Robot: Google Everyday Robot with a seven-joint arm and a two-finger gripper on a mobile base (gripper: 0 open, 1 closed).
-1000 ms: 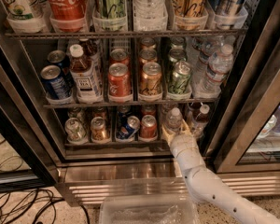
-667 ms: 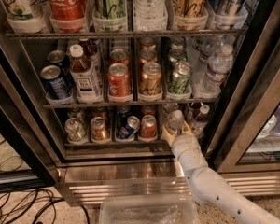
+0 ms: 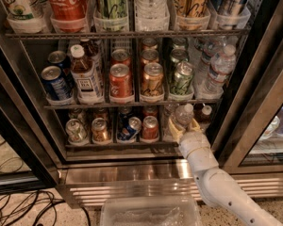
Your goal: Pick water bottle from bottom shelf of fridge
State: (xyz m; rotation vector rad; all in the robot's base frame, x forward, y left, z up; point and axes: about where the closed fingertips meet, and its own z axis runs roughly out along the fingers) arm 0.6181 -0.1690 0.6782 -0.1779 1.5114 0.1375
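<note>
Currently, the water bottle (image 3: 184, 113) is clamped by the gripper's (image 3: 183, 124) fingers (image 3: 172, 126) at the bottom shelf's (image 3: 113, 146) three-o'clock end.

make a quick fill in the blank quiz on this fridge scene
1. The gripper is at the water bottle on the ___ shelf.
2. The Coca-Cola can stands on the ___ shelf in view.
3. The brown drink bottle on the middle shelf has a ___ cap.

Missing words: bottom; top; white
</note>
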